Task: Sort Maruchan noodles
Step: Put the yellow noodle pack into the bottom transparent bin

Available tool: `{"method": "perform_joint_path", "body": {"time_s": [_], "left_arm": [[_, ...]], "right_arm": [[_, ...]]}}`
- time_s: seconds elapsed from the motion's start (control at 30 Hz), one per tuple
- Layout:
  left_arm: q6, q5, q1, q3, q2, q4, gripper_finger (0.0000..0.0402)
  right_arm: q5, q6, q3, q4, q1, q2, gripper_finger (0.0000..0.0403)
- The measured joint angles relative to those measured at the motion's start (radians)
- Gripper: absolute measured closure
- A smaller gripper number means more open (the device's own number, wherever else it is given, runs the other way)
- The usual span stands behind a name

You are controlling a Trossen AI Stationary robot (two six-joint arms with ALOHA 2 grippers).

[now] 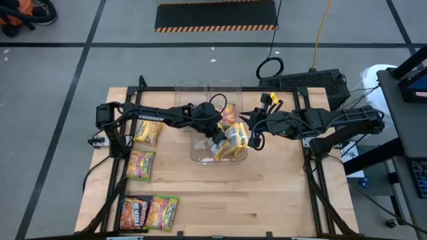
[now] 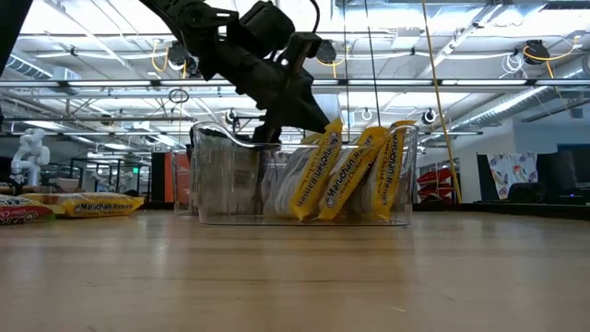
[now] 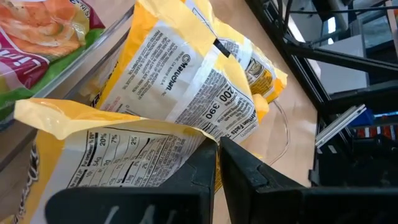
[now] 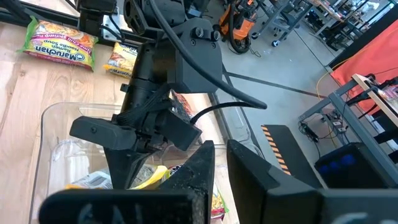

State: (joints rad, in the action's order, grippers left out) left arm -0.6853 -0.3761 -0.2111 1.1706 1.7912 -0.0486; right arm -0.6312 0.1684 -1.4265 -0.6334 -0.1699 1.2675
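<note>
— Pinching anything, those left fingers [image 3: 217, 163]?
— Yes: nearly shut on a yellow Maruchan packet's edge [image 3: 124, 134], down inside the clear bin [image 1: 200, 155].
— And the right fingers [image 4: 221, 163]?
— Narrowly parted, empty, hovering at the bin's right rim.
— The other noodles?
— More yellow packets [image 2: 355, 175] lean upright in the bin; lime-green packets [image 1: 141, 164] lie on the desk [image 1: 267, 193] well to the left.

The yellow packets [image 2: 346, 175] standing in the clear bin [image 2: 221, 180] carry dark lettering, and their backs [image 3: 186, 87] show white panels of black print. The lime-green packets [image 1: 140, 165] have orange-pink pictures. One packet [image 1: 133, 213] looks dark brown with red, though it is hard to tell. The bench [image 1: 267, 193] is pale wood grain; both arms are black.
</note>
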Motion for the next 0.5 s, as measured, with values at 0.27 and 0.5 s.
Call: {"method": "perform_joint_path", "body": {"time_s": [0.27, 0.5], "left_arm": [[0.009, -0.001, 0.000, 0.000, 0.000, -0.001, 0.0396], [0.010, 0.002, 0.000, 0.000, 0.000, 0.000, 0.0373]], "right_arm": [[0.000, 0.000, 0.000, 0.000, 0.000, 0.000, 0.0362], [0.000, 0.000, 0.000, 0.000, 0.000, 0.000, 0.0362]]}}
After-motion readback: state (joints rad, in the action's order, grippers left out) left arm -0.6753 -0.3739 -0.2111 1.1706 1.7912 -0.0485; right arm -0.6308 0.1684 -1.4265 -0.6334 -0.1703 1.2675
